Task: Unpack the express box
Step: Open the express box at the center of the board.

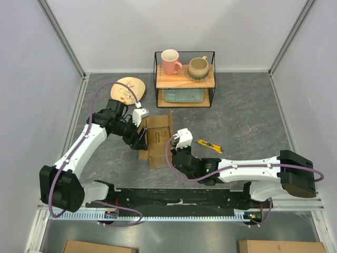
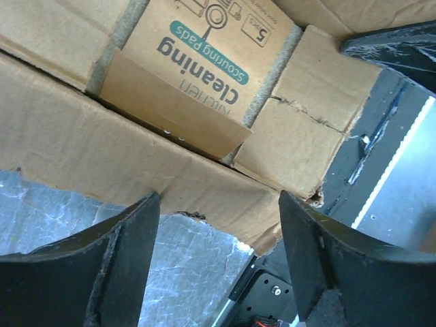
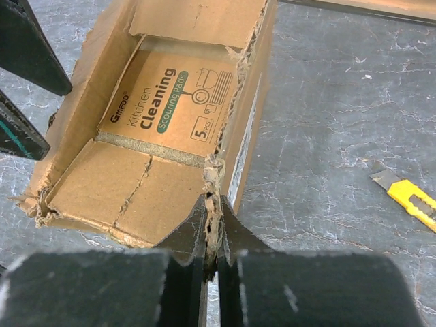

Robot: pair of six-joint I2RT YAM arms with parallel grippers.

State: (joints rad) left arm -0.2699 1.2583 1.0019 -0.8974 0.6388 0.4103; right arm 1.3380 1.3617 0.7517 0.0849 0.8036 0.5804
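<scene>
Grey table (image 1: 253, 116), pale walls (image 1: 31, 63) | opened box (image 1: 158, 138) lay just ahead of left gripper (image 2: 218, 201), jaws apart, empty | right gripper (image 3: 212, 211) pinched its torn wall.

Scouring-pad pack (image 3: 167, 102) inside express box (image 3: 116, 191), upper centre-left of right wrist view: "Kitchen Cleaning" printed dark, "Scouring Pads" white on green band, "5 pcs" boxed below. Small brand word not clearly read. Same print seen upside down, top of left wrist view. White label (image 3: 240, 160) on box side: illegible.
</scene>
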